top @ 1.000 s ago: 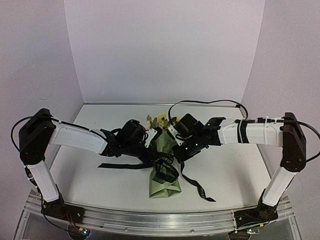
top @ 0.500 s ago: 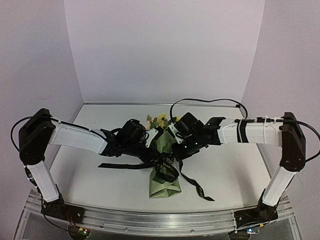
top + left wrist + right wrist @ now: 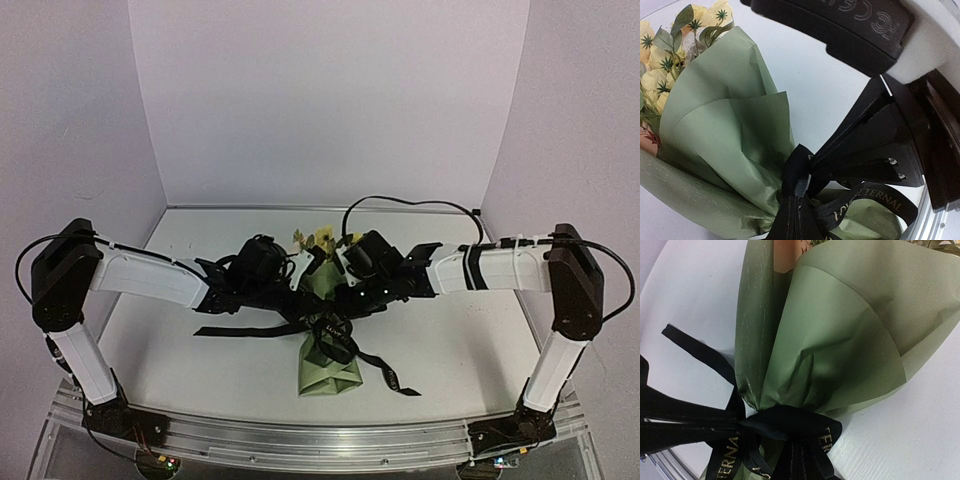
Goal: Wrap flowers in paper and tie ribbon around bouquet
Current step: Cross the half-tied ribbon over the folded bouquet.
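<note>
Over white table (image 3: 455, 340), left gripper (image 3: 811, 169) and right gripper (image 3: 736, 423) reach inward, clamped on ribbon (image 3: 790, 423).

1. A white table (image 3: 470, 345) is carrying everything, and it is stretching out well past the left gripper (image 3: 303, 308) and the right gripper (image 3: 345, 303) on both sides.
2. The bouquet (image 3: 328, 372) is lying flat on the table between the two grippers. Its olive paper foot is pointing back toward the arm bases, and its yellow blooms are reaching out beyond the fingertips.
3. One tail of the black ribbon (image 3: 392, 376) is trailing across the table, nearer the bases than the right gripper and out to its right. Another tail is running sideways beneath the left gripper.
</note>
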Action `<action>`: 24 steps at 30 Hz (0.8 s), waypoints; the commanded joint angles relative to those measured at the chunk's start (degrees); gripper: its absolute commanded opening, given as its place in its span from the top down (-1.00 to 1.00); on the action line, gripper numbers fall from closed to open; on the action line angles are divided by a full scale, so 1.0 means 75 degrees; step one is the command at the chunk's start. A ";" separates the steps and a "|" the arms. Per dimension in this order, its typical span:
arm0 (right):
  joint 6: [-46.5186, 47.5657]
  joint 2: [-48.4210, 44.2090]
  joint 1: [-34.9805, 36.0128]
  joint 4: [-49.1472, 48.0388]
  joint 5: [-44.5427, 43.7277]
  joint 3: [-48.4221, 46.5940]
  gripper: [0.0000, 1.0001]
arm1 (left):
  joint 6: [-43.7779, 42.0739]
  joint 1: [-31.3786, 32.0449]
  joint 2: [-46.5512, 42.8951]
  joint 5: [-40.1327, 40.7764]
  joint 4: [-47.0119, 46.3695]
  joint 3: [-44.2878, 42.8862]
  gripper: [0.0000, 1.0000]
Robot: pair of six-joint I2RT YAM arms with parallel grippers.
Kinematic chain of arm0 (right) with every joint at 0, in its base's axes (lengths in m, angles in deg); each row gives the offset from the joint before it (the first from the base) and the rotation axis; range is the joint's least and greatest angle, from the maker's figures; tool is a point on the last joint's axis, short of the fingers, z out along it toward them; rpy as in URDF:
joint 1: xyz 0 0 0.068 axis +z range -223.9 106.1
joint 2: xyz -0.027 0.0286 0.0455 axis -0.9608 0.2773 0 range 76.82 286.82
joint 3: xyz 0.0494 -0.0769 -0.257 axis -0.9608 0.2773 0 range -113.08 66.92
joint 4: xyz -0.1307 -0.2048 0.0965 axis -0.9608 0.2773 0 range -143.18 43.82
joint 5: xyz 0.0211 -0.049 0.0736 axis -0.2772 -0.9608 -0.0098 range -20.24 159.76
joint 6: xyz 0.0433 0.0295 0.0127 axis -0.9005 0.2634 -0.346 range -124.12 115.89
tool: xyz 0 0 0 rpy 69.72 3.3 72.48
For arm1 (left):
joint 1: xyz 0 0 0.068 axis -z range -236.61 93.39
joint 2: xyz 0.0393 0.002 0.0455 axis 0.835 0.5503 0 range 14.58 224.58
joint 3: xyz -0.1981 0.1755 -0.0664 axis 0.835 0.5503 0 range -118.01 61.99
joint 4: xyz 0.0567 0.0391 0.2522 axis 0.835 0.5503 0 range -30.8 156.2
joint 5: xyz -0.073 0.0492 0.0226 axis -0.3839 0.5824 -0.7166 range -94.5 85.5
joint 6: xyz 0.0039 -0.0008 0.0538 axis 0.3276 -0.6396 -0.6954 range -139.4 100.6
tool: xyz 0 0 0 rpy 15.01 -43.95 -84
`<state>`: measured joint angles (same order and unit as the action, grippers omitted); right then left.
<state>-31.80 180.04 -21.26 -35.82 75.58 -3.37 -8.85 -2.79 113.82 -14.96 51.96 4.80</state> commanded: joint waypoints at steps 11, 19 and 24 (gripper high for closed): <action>-0.1220 0.0257 -0.0069 -0.3160 -0.0394 0.1264 1.00 | 0.0279 -0.0016 -0.0402 -0.0258 -0.0721 0.0200 1.00; -0.1295 0.0189 -0.0065 -0.4167 -0.0414 0.1666 1.00 | 0.0259 -0.0017 -0.0459 -0.0288 -0.0850 0.0272 0.99; -0.1269 0.0223 -0.0064 -0.4482 -0.0350 0.1791 1.00 | 0.0256 -0.0020 -0.0436 -0.0295 -0.0862 0.0290 1.00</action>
<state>-40.86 181.83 -21.50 -64.27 73.83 9.31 -7.30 -2.79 113.33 -16.47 48.16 6.68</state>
